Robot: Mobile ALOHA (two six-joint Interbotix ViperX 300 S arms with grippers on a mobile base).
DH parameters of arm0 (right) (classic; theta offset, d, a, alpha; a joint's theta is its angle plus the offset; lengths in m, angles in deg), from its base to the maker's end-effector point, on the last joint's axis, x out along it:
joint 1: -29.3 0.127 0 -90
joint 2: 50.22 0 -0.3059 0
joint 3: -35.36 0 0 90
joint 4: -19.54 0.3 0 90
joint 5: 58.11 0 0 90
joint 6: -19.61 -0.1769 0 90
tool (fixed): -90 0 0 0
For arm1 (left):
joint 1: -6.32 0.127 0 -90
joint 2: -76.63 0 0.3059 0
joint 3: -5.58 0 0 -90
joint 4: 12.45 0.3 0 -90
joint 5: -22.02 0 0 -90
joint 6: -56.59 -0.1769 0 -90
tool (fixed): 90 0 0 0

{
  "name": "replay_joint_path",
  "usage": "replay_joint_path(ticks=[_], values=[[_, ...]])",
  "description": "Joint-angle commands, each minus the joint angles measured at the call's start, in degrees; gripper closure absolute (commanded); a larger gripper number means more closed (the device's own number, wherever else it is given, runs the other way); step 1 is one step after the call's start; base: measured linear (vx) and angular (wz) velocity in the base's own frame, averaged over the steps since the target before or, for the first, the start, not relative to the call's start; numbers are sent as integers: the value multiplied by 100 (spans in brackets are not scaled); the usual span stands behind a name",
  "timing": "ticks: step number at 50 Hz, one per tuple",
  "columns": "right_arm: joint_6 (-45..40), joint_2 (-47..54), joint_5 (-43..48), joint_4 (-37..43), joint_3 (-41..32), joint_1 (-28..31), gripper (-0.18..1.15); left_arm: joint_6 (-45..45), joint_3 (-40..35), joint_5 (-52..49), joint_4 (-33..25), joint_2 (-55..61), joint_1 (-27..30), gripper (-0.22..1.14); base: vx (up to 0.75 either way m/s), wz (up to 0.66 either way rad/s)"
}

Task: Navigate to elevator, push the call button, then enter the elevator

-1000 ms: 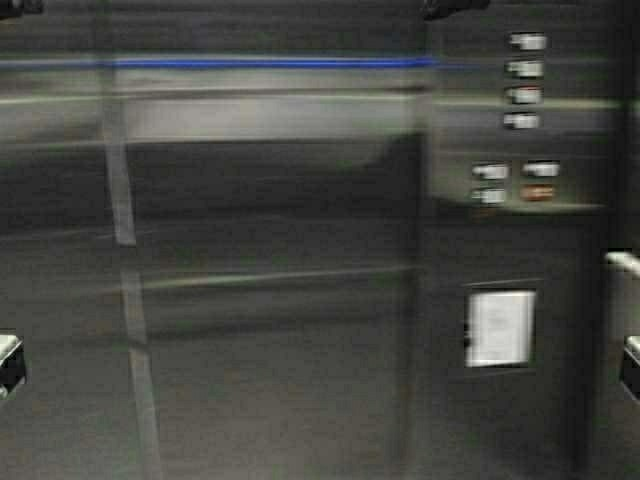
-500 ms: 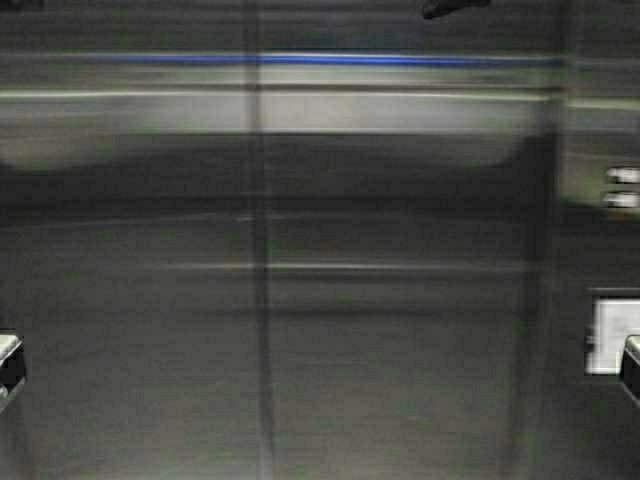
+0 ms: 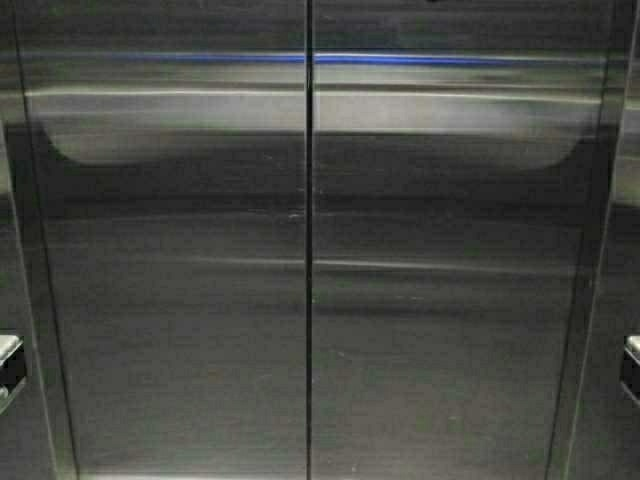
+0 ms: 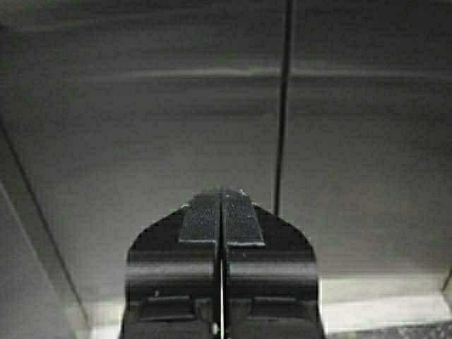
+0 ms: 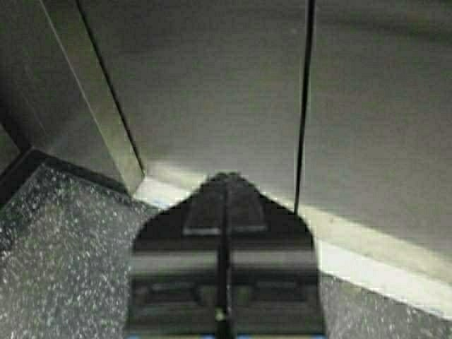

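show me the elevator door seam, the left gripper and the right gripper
elevator door seam [image 3: 308,250], high view, midway up the dark centre line
left gripper [image 4: 221,212], left wrist view, where the shut fingertips meet
right gripper [image 5: 227,194], right wrist view, where the shut fingertips meet

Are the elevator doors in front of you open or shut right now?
Shut. The elevator doors meet at a thin dark centre seam running the view's full height, with no gap; both wrist views show the same.

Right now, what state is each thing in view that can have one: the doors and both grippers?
elevator doors: shut, panels meeting at the centre seam.
left gripper: shut, holding nothing, pointed at the doors.
right gripper: shut, holding nothing, pointed at the door sill.
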Motion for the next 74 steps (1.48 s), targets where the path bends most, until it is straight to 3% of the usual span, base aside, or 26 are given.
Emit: replay_joint_path(ticks=[1,11,74], values=[[0,-167,53,0,-79,-9,91,-9,158,439,0,114,-9,89,1,-3],[9,-176,97,0,-70,-9,91,-26,606,976,9,167,-9,89,2,-7],[114,-35,606,-79,299,-97,91,299,483,984,9,290,-9,89,0,0]])
